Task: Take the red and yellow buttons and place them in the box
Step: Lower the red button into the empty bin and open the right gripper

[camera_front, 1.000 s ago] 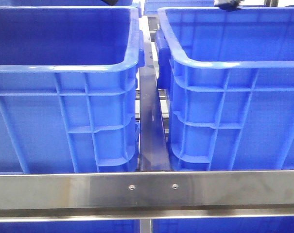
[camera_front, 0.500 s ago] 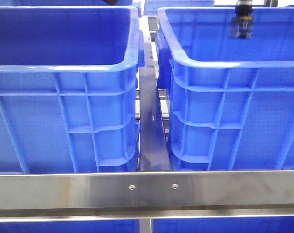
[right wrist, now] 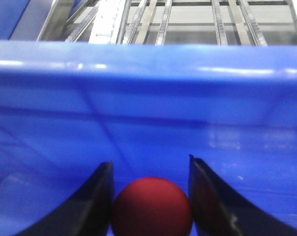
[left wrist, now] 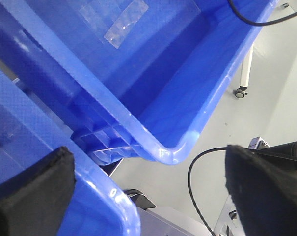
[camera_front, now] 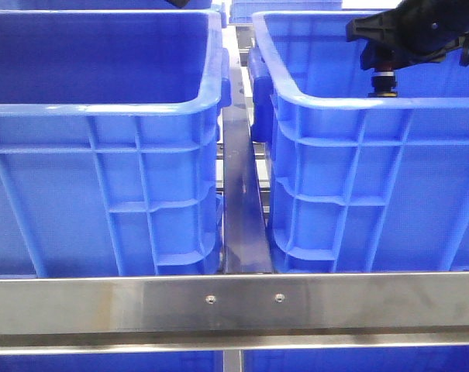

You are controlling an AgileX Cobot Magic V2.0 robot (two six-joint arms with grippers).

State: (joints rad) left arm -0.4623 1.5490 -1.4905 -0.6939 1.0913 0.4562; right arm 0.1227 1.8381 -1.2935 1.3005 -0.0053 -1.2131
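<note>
My right gripper (right wrist: 150, 194) is shut on a dark red round button (right wrist: 151, 209), with a dark finger pressed against each side of it. In the front view the right gripper (camera_front: 385, 84) hangs from its black arm inside the right blue crate (camera_front: 335, 101), close behind the crate's near wall. The crate's inner wall (right wrist: 148, 98) fills the right wrist view. My left gripper (left wrist: 148, 189) is open and empty, its black pads (left wrist: 35, 196) wide apart above a blue crate's rim (left wrist: 116, 196). No yellow button shows.
A second blue crate (camera_front: 102, 108) stands on the left, with a dark metal rail (camera_front: 242, 217) between the two. A steel bar (camera_front: 234, 302) crosses the front. More crates (left wrist: 187, 88), a black cable (left wrist: 197, 167) and grey floor show under the left wrist.
My right arm has come down and forward into the right crate. Only its tip showed at the top before; now the arm body and the gripper sit lower near the crate's near wall.
</note>
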